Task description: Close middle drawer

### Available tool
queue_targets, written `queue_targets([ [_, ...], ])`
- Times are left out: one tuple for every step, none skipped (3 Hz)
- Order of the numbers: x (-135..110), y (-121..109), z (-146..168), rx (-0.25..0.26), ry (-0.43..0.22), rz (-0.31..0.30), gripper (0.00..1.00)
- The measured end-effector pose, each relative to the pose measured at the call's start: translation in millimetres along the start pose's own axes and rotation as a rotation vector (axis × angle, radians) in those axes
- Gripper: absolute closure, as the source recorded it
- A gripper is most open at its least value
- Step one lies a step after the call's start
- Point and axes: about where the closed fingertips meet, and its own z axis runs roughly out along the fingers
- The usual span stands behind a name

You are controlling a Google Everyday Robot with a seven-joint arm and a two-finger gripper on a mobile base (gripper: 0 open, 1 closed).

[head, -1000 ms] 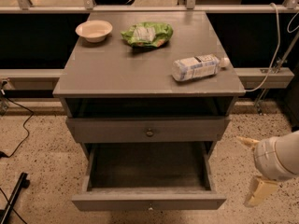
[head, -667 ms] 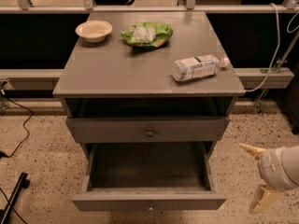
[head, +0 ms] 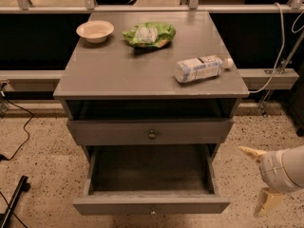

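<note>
The middle drawer (head: pixel 151 204) is grey with a low flat front and a tiny pale centre knob (head: pixel 153 212). It is pulled far out of the grey cabinet, and its deep box shows empty. My gripper (head: pixel 260 177) is at the lower right, to the right of the drawer's front corner and apart from it. Its two pale fingers (head: pixel 269 201) are spread open and hold nothing.
Above is a taller-fronted drawer (head: pixel 150 132) with a dark round knob, slightly out. The cabinet top (head: pixel 118 70) carries a bowl (head: pixel 95 31), a green bag (head: pixel 148 34) and a lying bottle (head: pixel 202 68). Cables (head: pixel 16 122) and a black bar lie on the floor at left.
My gripper has drifted a little downward beside the drawer. The drawers and the things on top have not moved.
</note>
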Motion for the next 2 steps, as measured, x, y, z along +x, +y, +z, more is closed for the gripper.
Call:
queue_targets([
  [-2,12,59,-0.049,-0.061,-0.032,0.02],
  [-2,25,104,-0.081,-0.098,-0.044,0.25],
])
